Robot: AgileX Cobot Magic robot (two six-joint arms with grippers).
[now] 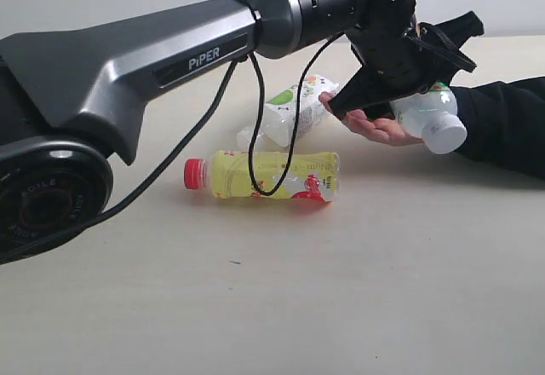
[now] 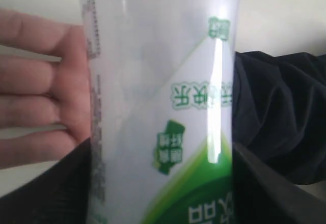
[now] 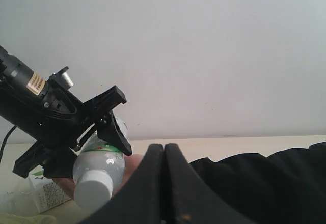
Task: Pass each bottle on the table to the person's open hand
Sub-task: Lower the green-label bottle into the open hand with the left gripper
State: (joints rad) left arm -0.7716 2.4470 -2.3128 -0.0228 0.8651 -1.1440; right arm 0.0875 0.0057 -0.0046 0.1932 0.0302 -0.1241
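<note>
Nearest the exterior camera, the left arm (image 1: 128, 60), marked PiPER, is extended across to the right side of the scene, with a black cable (image 1: 255, 136) looped beneath it. Its left end effector (image 1: 413, 81) is clamped on the green-and-white labelled bottle (image 1: 430, 115), whose body is seen filling the left wrist view (image 2: 163, 107) between two dark fingers. This bottle is held off the surface (image 1: 272, 307), its long axis tilted and its white cap pointed downward towards the exterior camera. It is positioned just beside the person's open hand (image 1: 375, 126), which is presented palm up from a black sleeve (image 1: 502, 128); contact with the palm cannot be determined.

On the surface, the yellow bottle (image 1: 264, 175) is laid on its side, its long axis running left to right and its red cap pointed left. Behind it, the squarish white bottle (image 1: 294, 111) is laid obliquely.

The right end effector (image 3: 164, 150) is seen clenched, jaws pressed together with nothing between them.
</note>
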